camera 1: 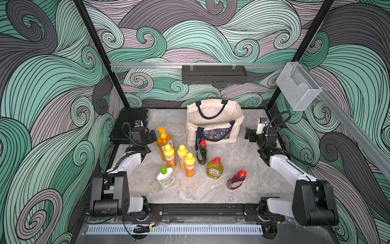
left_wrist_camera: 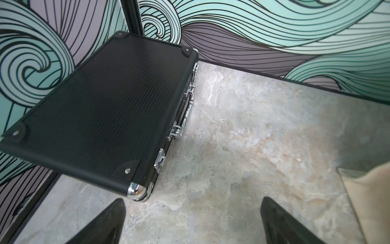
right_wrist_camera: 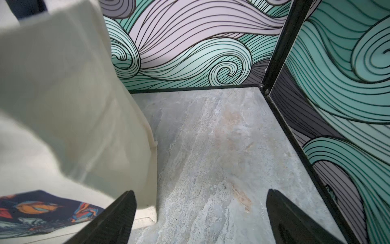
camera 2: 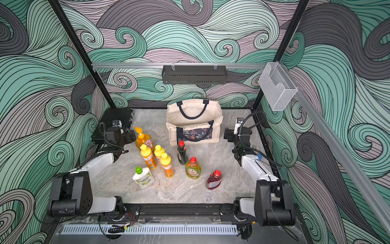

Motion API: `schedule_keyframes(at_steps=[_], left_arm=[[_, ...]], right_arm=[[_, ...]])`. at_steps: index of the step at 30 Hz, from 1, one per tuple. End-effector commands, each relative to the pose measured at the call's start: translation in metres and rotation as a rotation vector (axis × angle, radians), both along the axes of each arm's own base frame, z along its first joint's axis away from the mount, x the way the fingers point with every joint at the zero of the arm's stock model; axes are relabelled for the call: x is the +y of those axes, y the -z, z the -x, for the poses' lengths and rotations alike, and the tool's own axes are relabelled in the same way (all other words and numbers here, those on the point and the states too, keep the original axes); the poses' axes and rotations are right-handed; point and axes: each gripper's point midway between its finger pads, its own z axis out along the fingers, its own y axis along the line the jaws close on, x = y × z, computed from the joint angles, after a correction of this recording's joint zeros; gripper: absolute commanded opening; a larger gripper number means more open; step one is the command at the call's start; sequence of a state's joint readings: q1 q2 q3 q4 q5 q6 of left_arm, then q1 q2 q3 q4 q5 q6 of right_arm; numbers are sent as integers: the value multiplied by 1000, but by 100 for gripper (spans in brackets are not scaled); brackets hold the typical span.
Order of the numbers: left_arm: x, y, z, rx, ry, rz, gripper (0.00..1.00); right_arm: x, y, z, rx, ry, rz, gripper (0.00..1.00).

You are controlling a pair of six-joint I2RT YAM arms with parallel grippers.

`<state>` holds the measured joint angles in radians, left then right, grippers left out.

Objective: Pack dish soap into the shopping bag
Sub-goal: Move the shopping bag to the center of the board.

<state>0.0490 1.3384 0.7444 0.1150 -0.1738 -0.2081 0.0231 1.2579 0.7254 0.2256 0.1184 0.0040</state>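
Hanging wide open with nothing between its dark fingers [left_wrist_camera: 114, 221], the left claw [left_wrist_camera: 193, 199] sits over the bare marble table [left_wrist_camera: 242, 147], just off the chrome corner of a black case [left_wrist_camera: 101, 109] that lies flat in the table's 10 o'clock corner. The right claw [right_wrist_camera: 201, 191] is spread just as wide and is just as empty, poised over the table at about 2 o'clock. The cream side of the shopping bag [right_wrist_camera: 73, 105] is close beside one of its fingers; whether they touch cannot be told. In both top views the bag stands upright at 12 o'clock near the back wall, between the two claws, with its navy handles up and its floral pocket facing 6 o'clock. All eight soap bottles stand on the table outside the bag. The tall pump bottle [camera 1: 163, 141] is at 10 o'clock, near the left claw. Three yellow-capped orange bottles [camera 1: 182, 157] crowd together at its 5 o'clock side. The white bottle [camera 1: 165, 178] is at 7 o'clock. The dark green bottle [camera 1: 202, 153] stands near the centre, just in front of the bag's tag corner. The Fairy bottle [camera 1: 214, 169] and the red bottle [camera 1: 237, 179] trail off toward 5 o'clock.
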Motion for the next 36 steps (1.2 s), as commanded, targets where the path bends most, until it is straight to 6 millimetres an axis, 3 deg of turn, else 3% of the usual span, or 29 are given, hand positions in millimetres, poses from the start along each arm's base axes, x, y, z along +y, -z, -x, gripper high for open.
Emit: schedule_keyframes(at_steps=[1, 4, 8, 11, 15, 19, 27, 31, 36], left_arm=[[-2, -10, 21, 95, -82, 98, 99], [-8, -31, 27, 122, -86, 108, 99], [-34, -59, 25, 98, 16, 171, 99], [-50, -95, 33, 76, 82, 229, 99], [-56, -146, 50, -3, 156, 195, 99], [-74, -169, 65, -41, 294, 173, 99], [-106, -175, 63, -103, 437, 316, 99], [-108, -167, 63, -92, 445, 324, 99], [-108, -158, 66, -72, 448, 324, 99]], right_arm=[[-12, -1, 27, 191, 73, 13, 100], [-15, -33, 36, 234, 94, 11, 100], [4, -74, 40, 255, 5, -30, 100], [25, -105, 37, 236, -91, -75, 99], [45, -123, 26, 243, -179, -113, 100], [65, -120, 11, 290, -255, -151, 99], [92, -96, -8, 374, -341, -117, 98], [103, -84, -15, 416, -360, -84, 95], [100, -78, -29, 443, -320, -53, 91]])
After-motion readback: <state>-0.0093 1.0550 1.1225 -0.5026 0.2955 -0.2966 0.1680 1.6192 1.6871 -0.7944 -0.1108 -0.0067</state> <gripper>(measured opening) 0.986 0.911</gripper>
